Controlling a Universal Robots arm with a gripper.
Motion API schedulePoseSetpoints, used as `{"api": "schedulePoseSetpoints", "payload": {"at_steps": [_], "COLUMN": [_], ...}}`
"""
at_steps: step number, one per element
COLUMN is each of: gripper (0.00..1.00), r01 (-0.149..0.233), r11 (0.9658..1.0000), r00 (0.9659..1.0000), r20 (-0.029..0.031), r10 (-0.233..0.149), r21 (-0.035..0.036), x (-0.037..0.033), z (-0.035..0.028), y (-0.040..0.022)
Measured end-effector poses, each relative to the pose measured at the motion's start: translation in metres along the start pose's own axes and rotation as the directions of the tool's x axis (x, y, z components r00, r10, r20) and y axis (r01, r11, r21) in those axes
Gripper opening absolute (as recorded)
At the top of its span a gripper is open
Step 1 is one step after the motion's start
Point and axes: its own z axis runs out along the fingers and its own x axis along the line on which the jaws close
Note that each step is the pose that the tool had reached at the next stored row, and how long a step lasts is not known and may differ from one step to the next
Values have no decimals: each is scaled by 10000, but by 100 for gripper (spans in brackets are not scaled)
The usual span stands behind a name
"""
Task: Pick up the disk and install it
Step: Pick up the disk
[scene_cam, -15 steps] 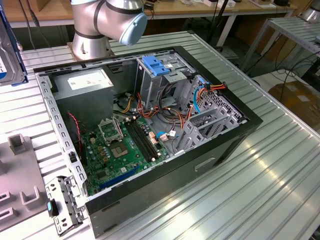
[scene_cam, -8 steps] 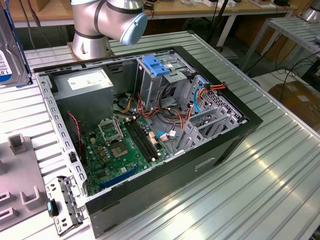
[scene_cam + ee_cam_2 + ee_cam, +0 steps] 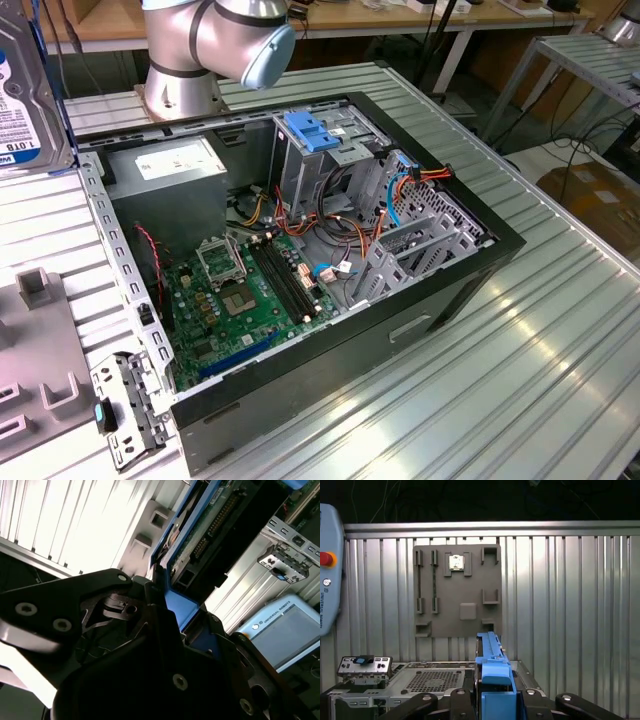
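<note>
— Blue-railed disk (image 3: pixel 492 665): location?
— I log it on edge, gripped between the clenched fingers of the gripper (image 3: pixel 496 705), seemingly clear of the table (image 3: pixel 520 380), toward the exterior view's left of the open computer case (image 3: pixel 330 350).

open computer case (image 3: pixel 330 365), grey fixture plate (image 3: pixel 452 595)

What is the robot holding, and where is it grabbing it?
The gripper holds the disk, clamped on the blue rail at one end.
</note>
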Motion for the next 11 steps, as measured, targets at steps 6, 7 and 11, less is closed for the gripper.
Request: {"api": "schedulePoseSetpoints", "payload": {"at_steps": [6,7,11], "gripper": [37,37,37], "r01": [-117,-118,-125], "r11": [9999,9999,9999], "r00": [9999,9999,9999], "r20": [-1,-2,-2], "r10": [117,118,125], "r21": [0,-1,-1], "x": [-4,-4,-7], "z": [2,2,4], "y": [-132,-149,-239]}}
